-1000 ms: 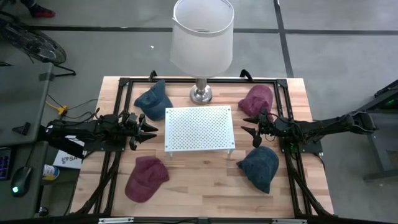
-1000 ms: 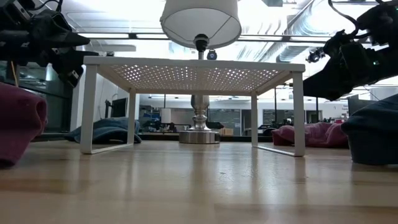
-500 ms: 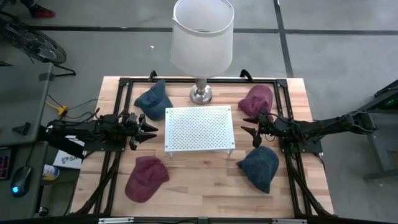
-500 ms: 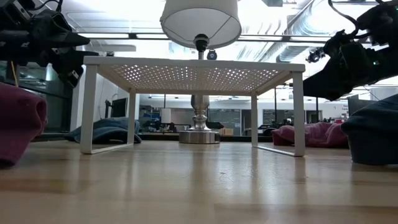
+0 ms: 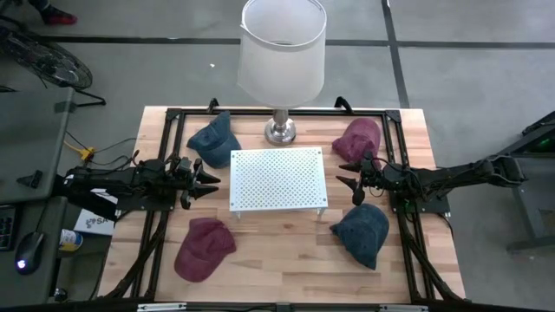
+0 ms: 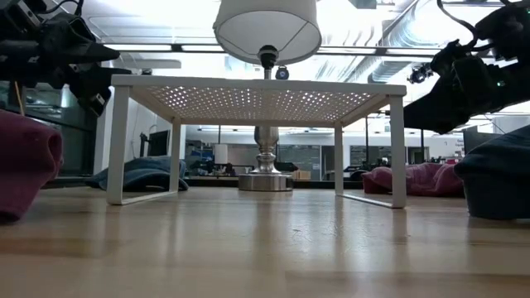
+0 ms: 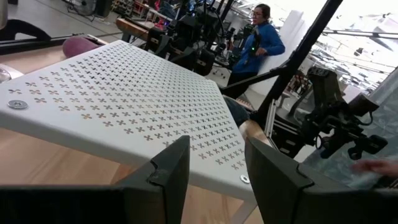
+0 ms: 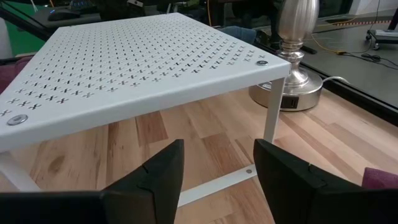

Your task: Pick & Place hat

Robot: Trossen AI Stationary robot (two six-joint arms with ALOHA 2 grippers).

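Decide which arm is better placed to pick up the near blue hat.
Right. The right gripper hovers open just beside the near blue hat; the left gripper is across the white rack.

two maroon hats [image 5: 204, 248], two blue hats [image 5: 214, 139], white perforated shelf [image 5: 277, 178], white lampshade [image 5: 283, 48]

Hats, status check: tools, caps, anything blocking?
Left tool and right tool open, empty, flanking the white rack. Four hats untouched on the table. Nothing blocking.

The wooden table [image 5: 277, 251] bears four hats, a white rack [image 5: 277, 178] and a lamp [image 5: 281, 52].
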